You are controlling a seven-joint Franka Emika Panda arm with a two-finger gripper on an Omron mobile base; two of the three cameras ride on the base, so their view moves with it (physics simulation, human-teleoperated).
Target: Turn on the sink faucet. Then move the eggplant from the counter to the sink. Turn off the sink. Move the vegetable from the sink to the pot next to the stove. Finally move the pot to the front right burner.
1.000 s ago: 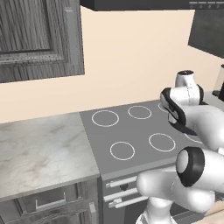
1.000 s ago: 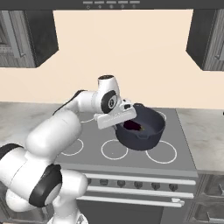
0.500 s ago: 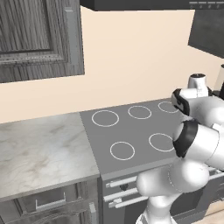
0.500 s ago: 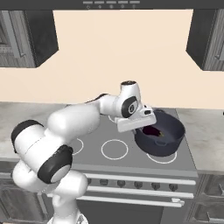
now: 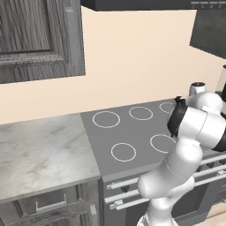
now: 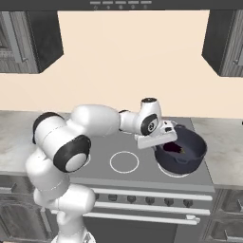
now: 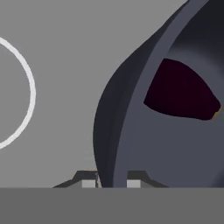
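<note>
**Pot gripped by its rim on the stove**

The gripper (image 6: 161,141) pinches the near rim of the dark pot (image 6: 187,156), one fingertip (image 7: 89,182) outside the wall and the other inside. The pot sits on the grey stove top (image 6: 95,166) at its front right burner. One eggplant (image 7: 181,90) lies inside the pot, just beyond the fingertips. In the left base view five white burner rings show, among them the front left one (image 5: 123,152). The marbled counter (image 5: 39,152) adjoins the stove.

wall (image 6: 128,52): plain beige | cabinets (image 5: 39,39): dark grey wood | hood (image 6: 133,4): dark
</note>
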